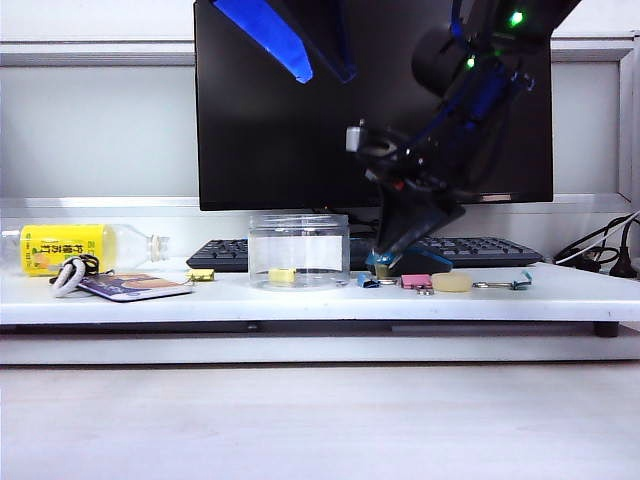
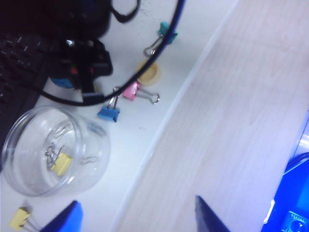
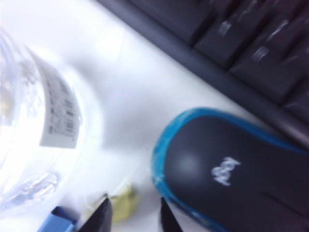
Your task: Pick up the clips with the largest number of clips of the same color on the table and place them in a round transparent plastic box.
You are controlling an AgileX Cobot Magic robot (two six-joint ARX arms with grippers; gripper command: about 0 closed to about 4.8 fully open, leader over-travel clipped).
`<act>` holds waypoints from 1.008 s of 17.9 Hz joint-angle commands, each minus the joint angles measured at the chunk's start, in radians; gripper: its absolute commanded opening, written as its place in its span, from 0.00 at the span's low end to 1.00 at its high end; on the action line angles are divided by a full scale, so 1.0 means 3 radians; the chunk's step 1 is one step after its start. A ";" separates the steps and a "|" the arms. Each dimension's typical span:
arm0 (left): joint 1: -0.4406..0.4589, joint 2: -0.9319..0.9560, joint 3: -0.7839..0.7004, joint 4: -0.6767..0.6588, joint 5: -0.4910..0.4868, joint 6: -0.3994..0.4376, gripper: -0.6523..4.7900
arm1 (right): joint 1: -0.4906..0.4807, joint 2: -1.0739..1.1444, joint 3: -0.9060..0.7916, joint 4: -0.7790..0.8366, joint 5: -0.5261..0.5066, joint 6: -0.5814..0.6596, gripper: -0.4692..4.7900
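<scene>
Pale-yellow painted steel with thin silver wire handles: that is the build of the clips I collect. One clip lies inside the round transparent plastic box on the white table. A second clip lies on the table just outside the box, on the side away from the mouse. A third clip lies beside the blue-rimmed black mouse, between it and the box.

My right tool is low over this third clip. Its two dark fingertips stand apart on either side of the yellow body, part-way open. I cannot tell whether either tip touches it; nothing appears gripped. My left tool hangs well above the table with its blue fingers spread wide and empty.

Handling judgement:
- The clip is very light and rigid. It will not deform under pinch.
- The painted faces are smooth and sloped; a pinch across them may squirt the clip out.
- The wire handles are springy and swivel; avoid them.
- Preferred hold: across the flat ends of the body, low to the table.
- The mouse crowds one side. The blue clip and pink clip lie near; keep the fingertips off them.
</scene>
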 commanded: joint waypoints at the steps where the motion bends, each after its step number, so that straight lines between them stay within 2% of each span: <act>1: -0.0004 -0.0005 0.0009 0.0014 0.0003 -0.0006 0.69 | 0.0020 -0.0028 0.0020 0.0075 -0.0074 0.0003 0.34; 2: -0.0004 -0.0005 0.0009 0.0015 0.0001 -0.0006 0.69 | 0.0020 -0.0028 0.0020 0.0066 -0.0071 0.0003 0.38; 14: -0.0004 -0.0005 0.0008 0.0061 0.0001 0.0006 0.69 | 0.0020 -0.0090 0.0023 -0.0056 -0.0201 -0.0001 0.38; 18: -0.0004 -0.0005 0.0008 0.0062 0.0001 0.0005 0.69 | 0.0020 -0.0089 0.0023 -0.0106 -0.0387 -0.0024 0.37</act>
